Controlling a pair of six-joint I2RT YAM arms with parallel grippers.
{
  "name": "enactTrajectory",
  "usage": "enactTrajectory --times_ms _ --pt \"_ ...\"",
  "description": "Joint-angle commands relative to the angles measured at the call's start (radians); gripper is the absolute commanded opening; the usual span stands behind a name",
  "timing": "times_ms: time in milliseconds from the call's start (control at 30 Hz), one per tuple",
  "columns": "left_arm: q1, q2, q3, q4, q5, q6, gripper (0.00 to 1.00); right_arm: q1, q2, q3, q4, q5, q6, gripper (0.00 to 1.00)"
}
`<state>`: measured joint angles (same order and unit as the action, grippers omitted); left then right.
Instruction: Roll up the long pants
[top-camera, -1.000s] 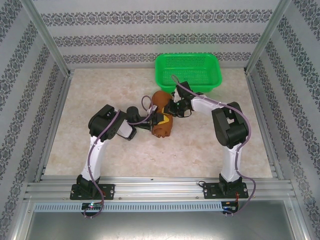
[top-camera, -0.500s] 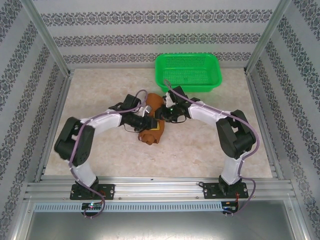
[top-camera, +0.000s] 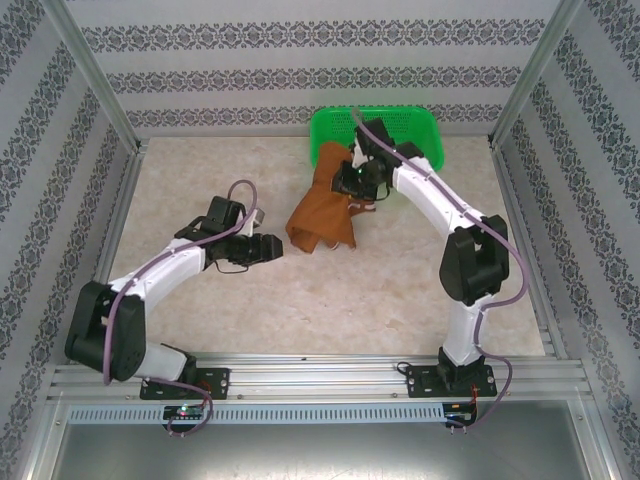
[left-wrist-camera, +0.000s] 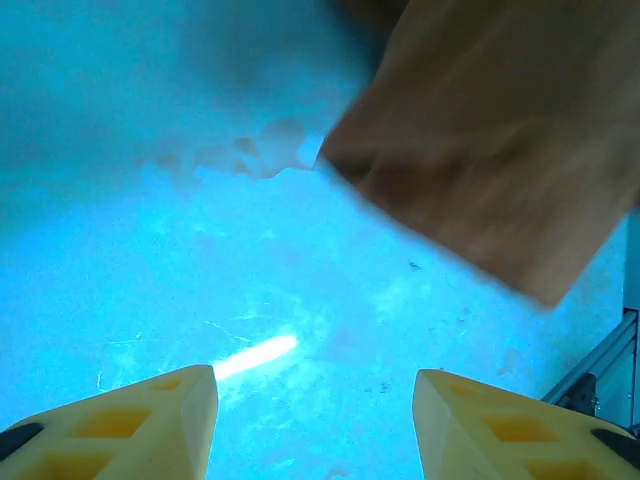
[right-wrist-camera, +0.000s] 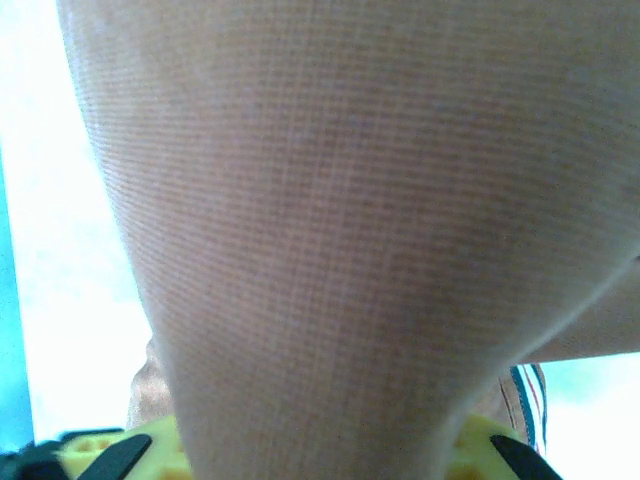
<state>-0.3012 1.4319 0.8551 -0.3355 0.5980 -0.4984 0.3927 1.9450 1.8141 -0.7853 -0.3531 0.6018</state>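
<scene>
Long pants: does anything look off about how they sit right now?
Yes. The long pants hang as a loose, crumpled drape from the right gripper, top near the green basket, not a roll. The left gripper is open, clear of them.

Right wrist: the long pants (right-wrist-camera: 330, 230) hide most of the right gripper (right-wrist-camera: 320, 458) fingers. Left wrist: pants blurred, cropped top and right.

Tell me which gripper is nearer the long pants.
Right. The right gripper holds the long pants near the middle of their right edge; the left gripper sits open to their left, clear of the cloth.
</scene>
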Motion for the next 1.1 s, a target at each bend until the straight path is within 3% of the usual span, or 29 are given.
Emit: enactTrajectory --times_ms 0,167,267,400,633,800,867,933,967,1000,1067 --pt "0.014 0.093 0.014 0.113 0.031 -0.018 0.49 -0.005 0.01 0.19 -0.043 -0.008 -0.014 0.0" --pt "0.014 0.223 0.053 0.172 0.105 -0.04 0.37 -0.046 0.098 0.482 -0.15 -0.006 -0.014 0.0" --pt "0.016 0.273 0.072 0.2 0.12 -0.051 0.36 -0.098 0.134 0.613 -0.158 0.0 0.009 0.0" --pt "0.015 0.33 0.126 0.198 0.131 -0.046 0.31 -0.193 0.181 0.67 -0.035 -0.086 0.093 0.0" --pt "0.015 0.371 0.184 0.209 0.127 -0.044 0.31 -0.294 0.244 0.484 0.518 -0.236 0.275 0.0" --pt "0.015 0.414 0.232 0.158 0.129 -0.026 0.29 -0.324 0.299 0.182 0.985 -0.207 0.493 0.0" --pt "0.016 0.422 0.227 0.153 0.116 -0.02 0.28 -0.315 0.293 -0.005 1.131 -0.132 0.548 0.0" --pt "0.016 0.433 0.223 0.151 0.101 -0.019 0.28 -0.301 0.283 -0.143 1.17 -0.046 0.529 0.0" --pt "0.015 0.439 0.228 0.149 0.093 -0.017 0.28 -0.295 0.279 -0.198 1.175 -0.004 0.51 0.04" --pt "0.015 0.44 0.224 0.159 0.093 -0.021 0.28 -0.294 0.278 -0.238 1.185 0.01 0.493 0.24" --pt "0.016 0.435 0.221 0.173 0.079 -0.027 0.29 -0.293 0.256 -0.298 1.202 0.041 0.469 0.54"
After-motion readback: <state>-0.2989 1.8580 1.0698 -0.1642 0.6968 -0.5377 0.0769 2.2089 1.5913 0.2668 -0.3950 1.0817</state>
